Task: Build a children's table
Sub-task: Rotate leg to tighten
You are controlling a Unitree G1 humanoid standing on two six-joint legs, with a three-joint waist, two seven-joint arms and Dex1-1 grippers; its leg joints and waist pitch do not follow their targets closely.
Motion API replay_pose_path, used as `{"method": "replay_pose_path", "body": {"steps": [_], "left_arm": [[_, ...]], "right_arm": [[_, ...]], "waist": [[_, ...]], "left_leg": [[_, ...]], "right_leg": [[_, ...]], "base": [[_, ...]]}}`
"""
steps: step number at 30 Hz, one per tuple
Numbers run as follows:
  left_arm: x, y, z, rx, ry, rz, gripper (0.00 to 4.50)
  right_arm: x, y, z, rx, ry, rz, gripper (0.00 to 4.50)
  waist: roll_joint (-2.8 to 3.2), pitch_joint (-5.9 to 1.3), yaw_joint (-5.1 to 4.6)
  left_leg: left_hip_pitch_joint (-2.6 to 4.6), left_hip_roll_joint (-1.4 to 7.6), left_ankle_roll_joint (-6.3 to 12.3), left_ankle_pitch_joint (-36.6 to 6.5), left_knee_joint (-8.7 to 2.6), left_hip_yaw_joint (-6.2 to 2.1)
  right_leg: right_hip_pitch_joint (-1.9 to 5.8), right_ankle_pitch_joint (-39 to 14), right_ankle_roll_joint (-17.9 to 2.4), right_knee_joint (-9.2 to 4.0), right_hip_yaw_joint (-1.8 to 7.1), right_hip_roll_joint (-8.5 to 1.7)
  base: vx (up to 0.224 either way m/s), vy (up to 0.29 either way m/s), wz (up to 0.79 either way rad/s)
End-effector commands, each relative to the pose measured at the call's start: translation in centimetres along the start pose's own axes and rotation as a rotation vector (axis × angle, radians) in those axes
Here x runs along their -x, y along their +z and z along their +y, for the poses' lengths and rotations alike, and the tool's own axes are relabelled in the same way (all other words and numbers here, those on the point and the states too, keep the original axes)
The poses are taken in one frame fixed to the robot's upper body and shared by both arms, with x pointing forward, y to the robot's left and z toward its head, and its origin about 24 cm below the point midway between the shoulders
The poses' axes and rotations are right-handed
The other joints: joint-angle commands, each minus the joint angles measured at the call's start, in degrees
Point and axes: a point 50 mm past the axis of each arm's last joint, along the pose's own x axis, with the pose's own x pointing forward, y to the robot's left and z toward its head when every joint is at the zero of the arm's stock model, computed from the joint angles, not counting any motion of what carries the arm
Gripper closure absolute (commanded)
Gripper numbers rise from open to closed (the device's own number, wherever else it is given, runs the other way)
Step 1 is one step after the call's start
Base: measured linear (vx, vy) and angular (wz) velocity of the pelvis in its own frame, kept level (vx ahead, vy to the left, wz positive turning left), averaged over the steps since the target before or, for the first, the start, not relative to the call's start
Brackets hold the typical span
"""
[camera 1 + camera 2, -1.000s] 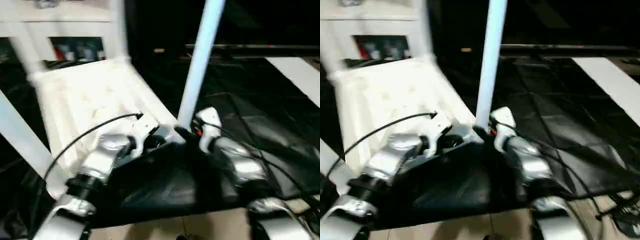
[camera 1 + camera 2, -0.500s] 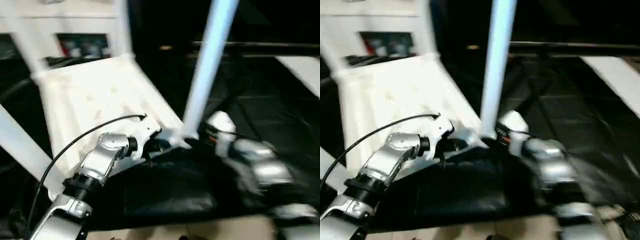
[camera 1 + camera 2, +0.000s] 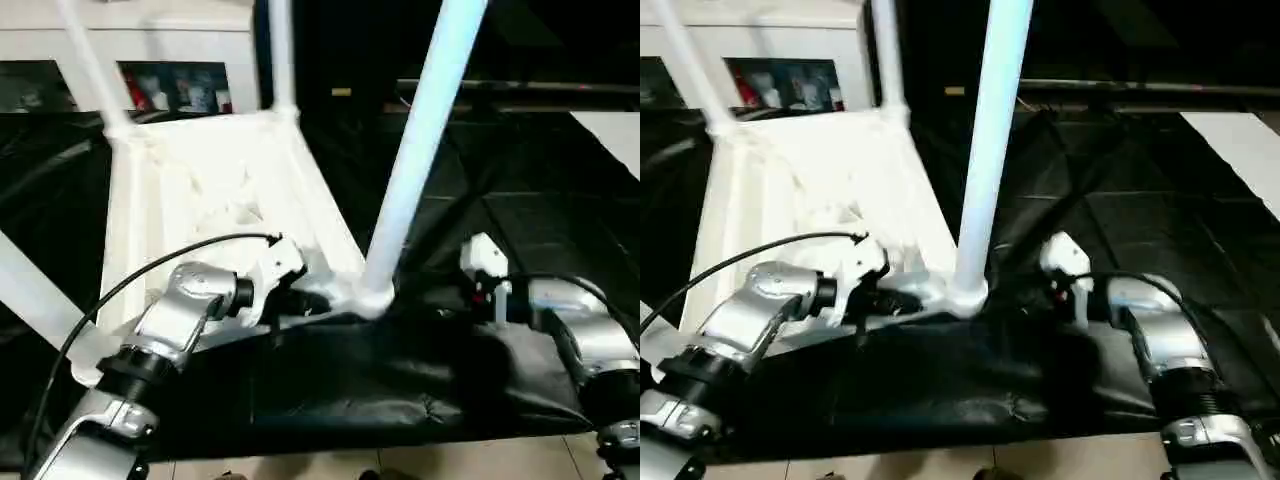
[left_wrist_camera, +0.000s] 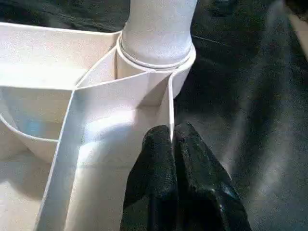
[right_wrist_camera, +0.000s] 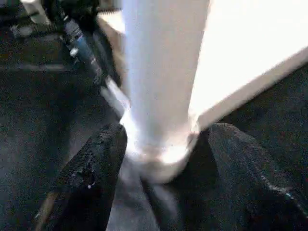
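Table top [image 3: 210,190] rim pinched by left end effector [image 4: 172,139]; right end effector [image 5: 161,159] spread short of leg [image 3: 420,140].

My left gripper [image 4: 172,137] is pinched tight, fingers pressed together. My right gripper [image 5: 163,159] stands spread, fingers wide apart. Both silver forearms reach forward, elbows out.

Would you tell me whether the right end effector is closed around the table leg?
No, the right end effector stands open, its fingers short of the leg.
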Motion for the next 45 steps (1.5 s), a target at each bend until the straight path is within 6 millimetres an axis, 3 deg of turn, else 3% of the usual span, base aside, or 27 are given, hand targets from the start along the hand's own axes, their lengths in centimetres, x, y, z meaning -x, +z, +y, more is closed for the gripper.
{"method": "replay_pose_path", "body": {"steps": [1, 2, 5, 9, 11, 14, 15, 21, 25, 28, 29, 30, 31, 32, 33, 35, 37, 38, 39, 41, 43, 45], "left_arm": [[-0.6, -0.3, -0.9, 0.005, -0.084, 0.025, 4.5], [-0.5, -0.4, -0.9, 0.004, -0.09, 0.03, 4.5], [-0.4, -0.4, -0.8, 0.002, -0.093, 0.036, 4.5], [-0.2, -0.4, -0.6, -0.001, -0.088, 0.04, 4.5], [-0.1, -0.4, -0.7, -0.001, -0.089, 0.042, 4.5], [-0.1, -0.3, -0.6, -0.001, -0.087, 0.043, 4.5], [-0.1, -0.3, -0.6, -0.004, -0.087, 0.048, 4.5], [0.0, -0.5, -0.5, 0.0, -0.073, 0.047, 4.5], [-0.1, -0.5, -0.6, 0.01, -0.058, 0.033, 4.5], [-0.2, -0.5, -0.3, 0.012, -0.02, 0.029, 4.5], [-0.3, -0.5, -0.1, 0.015, 0.013, 0.026, 4.5], [-0.3, -0.5, 0.0, 0.015, 0.021, 0.025, 4.5], [-0.5, -0.5, 0.1, 0.018, 0.043, 0.019, 4.5], [-0.8, -0.4, 0.3, 0.022, 0.074, 0.01, 4.5], [-1.2, -0.3, 0.5, 0.023, 0.102, 0.004, 4.5], [-2.3, 0.3, 1.0, 0.019, 0.18, -0.008, 4.5], [-2.7, 0.6, 1.2, 0.023, 0.219, -0.017, 4.5], [-3.2, 1.0, 1.5, 0.028, 0.268, -0.028, 4.5], [-3.4, 1.1, 1.6, 0.029, 0.279, -0.031, 4.5], [-4.1, 1.6, 1.7, 0.034, 0.314, -0.047, 4.5], [-5.0, 2.2, 1.4, 0.03, 0.31, -0.066, 4.5], [-5.8, 2.7, 0.9, 0.017, 0.283, -0.079, 4.5]], "right_arm": [[0.0, 0.5, -0.3, 0.019, -0.016, -0.006, 1.5], [-0.3, 0.8, 0.0, 0.019, 0.012, -0.019, 1.5], [-0.5, 0.8, 0.3, 0.024, 0.043, -0.005, 1.5], [-1.3, 0.4, 0.8, 0.022, 0.082, 0.013, 1.5], [-1.7, 0.3, 0.9, 0.022, 0.1, 0.014, 1.5], [-2.1, 0.4, 0.9, 0.017, 0.107, 0.011, 1.5], [-2.2, 0.4, 1.0, 0.013, 0.112, 0.012, 1.65], [-2.3, 0.2, 0.9, -0.01, 0.112, 0.01, 2.01], [-2.4, 0.0, 1.4, -0.04, 0.123, -0.008, 2.34], [-2.8, -0.6, 1.6, -0.068, 0.099, -0.011, 2.48], [-3.3, -1.1, 1.7, -0.092, 0.055, -0.014, 2.53], [-3.4, -1.2, 1.7, -0.098, 0.046, -0.015, 2.53], [-3.8, -1.4, 1.6, -0.109, 0.006, -0.016, 2.53], [-4.2, -1.7, 1.7, -0.136, -0.043, -0.022, 2.54], [-4.7, -2.1, 1.7, -0.163, -0.093, -0.025, 2.54], [-5.9, -3.0, 2.0, -0.228, -0.226, -0.019, 2.55], [-6.4, -3.4, 2.1, -0.263, -0.277, -0.012, 2.56], [-7.3, -3.8, 2.1, -0.29, -0.344, 0.001, 2.56], [-7.4, -3.8, 2.1, -0.293, -0.361, 0.005, 2.56], [-8.3, -3.9, 1.9, -0.328, -0.457, 0.007, 2.56], [-9.3, -3.7, 1.5, -0.378, -0.553, -0.002, 2.56], [-10.1, -3.3, 1.3, -0.394, -0.605, -0.014, 2.56]], "waist": [[0.36, -3.14, -0.01], [0.36, -3.23, -0.12], [0.32, -3.38, -0.26], [0.25, -3.47, -0.22], [0.73, -3.45, -0.05], [0.67, -3.41, -0.08], [0.43, -3.43, -0.05], [0.55, -3.45, -0.04], [0.17, -3.51, 0.06], [0.4, -3.39, 0.12], [0.85, -3.31, -0.04], [0.73, -3.2, -0.17], [0.7, -3.12, -0.19], [1.07, -2.67, -0.62], [1.03, -2.6, -0.66], [0.96, -2.1, -1.17], [1.04, -2.14, -1.51], [1.29, -2.14, -2.01], [1.26, -2.11, -2.29], [1.65, -2.08, -3.32], [1.66, -2.17, -3.96], [2.6, -2.07, -5.09]], "left_leg": [[-0.47, -0.12, 4.72, -10.7, -3.64, 1.5], [-0.84, -0.21, 4.69, -9.9, -3.65, 1.39], [-1.06, -0.29, 5.1, -8.2, -3.51, 1.32], [-1.09, -0.38, 5.66, -7.2, -3.36, 1.42], [-1.11, -0.35, 5.35, -7.5, -3.42, 1.36], [-1.03, -0.32, 5.04, -8.0, -3.47, 1.36], [-1.04, -0.31, 4.96, -8.0, -3.48, 1.34], [-1.04, -0.37, 4.86, -7.7, -3.42, 1.38], [-1.07, -0.32, 5.15, -6.8, -3.38, 1.39], [-1.04, -0.32, 4.88, -7.5, -3.43, 1.41], [-0.93, -0.31, 4.36, -8.4, -3.5, 1.39], [-1.01, -0.33, 4.14, -9.1, -3.56, 1.38], [-0.94, -0.36, 3.82, -10.2, -3.65, 1.35], [-0.76, -0.54, 2.81, -14.4, -3.78, 1.4], [-0.69, -0.62, 2.46, -15.7, -3.86, 1.27], [-0.07, -0.99, 1.42, -20.0, -4.02, 1.01], [-0.04, -1.2, 1.09, -21.0, -3.98, 0.71], [0.12, -1.48, 1.25, -22.1, -3.85, 0.48], [0.07, -1.49, 1.34, -22.4, -3.81, 0.48], [-0.4, -1.5, 1.22, -24.5, -4.15, -0.22], [-0.24, -1.47, 1.58, -26.2, -4.15, -0.45], [-0.42, -0.88, 2.06, -28.8, -4.73, -1.25]], "right_leg": [[3.41, -13.7, -13.1, -3.95, 2.35, -1.77], [3.78, -11.8, -13.5, -3.61, 2.35, -1.71], [4.08, -8.6, -14.0, -3.24, 2.34, -1.73], [4.12, -7.6, -14.5, -3.15, 2.38, -1.84], [4.15, -8.1, -14.4, -3.2, 2.31, -1.9], [4.13, -8.0, -14.5, -3.22, 2.32, -1.84], [4.18, -8.1, -14.5, -3.14, 2.32, -1.87], [4.22, -7.7, -14.5, -3.14, 2.36, -1.83], [4.28, -7.0, -14.6, -2.97, 2.39, -1.86], [4.17, -8.5, -14.2, -3.16, 2.38, -1.95], [4.04, -9.3, -14.0, -3.41, 2.34, -1.9], [4.04, -10.2, -13.7, -3.47, 2.34, -1.88], [4.05, -11.6, -13.4, -3.6, 2.3, -1.86], [3.7, -17.7, -11.6, -4.49, 2.21, -1.79], [3.76, -20.2, -10.6, -4.68, 2.1, -1.81], [3.18, -30.4, -6.3, -6.04, 1.58, -1.73], [3.23, -34.0, -4.1, -6.52, 1.22, -1.79], [2.93, -37.3, -1.9, -7.32, 0.7, -1.79], [2.85, -37.7, -1.6, -7.54, 0.55, -1.78], [3.35, -38.6, 0.0, -8.22, -0.82, -1.75], [3.47, -38.2, 0.5, -8.65, -1.42, -1.77], [4.19, -34.6, -0.5, -8.91, -2.48, -2.2]], "base": [[0.0, 0.0, 0.0], [0.0, 0.0, 0.0], [0.0, 0.0, 0.0], [0.0, 0.0, 0.0], [0.0, 0.0, 0.0], [0.0, 0.0, 0.0], [0.0, 0.0, 0.0], [0.0, 0.0, 0.0], [0.0, 0.0, 0.0], [0.0, 0.0, 0.0], [0.0, 0.0, 0.0], [0.0, 0.0, 0.0], [0.0, 0.0, 0.0], [0.0, 0.0, 0.0], [0.0, 0.0, 0.0], [0.0, 0.0, 0.0], [-0.027, 0.004, -0.03], [-0.055, 0.009, -0.06], [0.0, 0.0, 0.0], [0.0, 0.0, 0.0], [0.0, 0.0, 0.0], [0.0, 0.0, 0.0]]}}
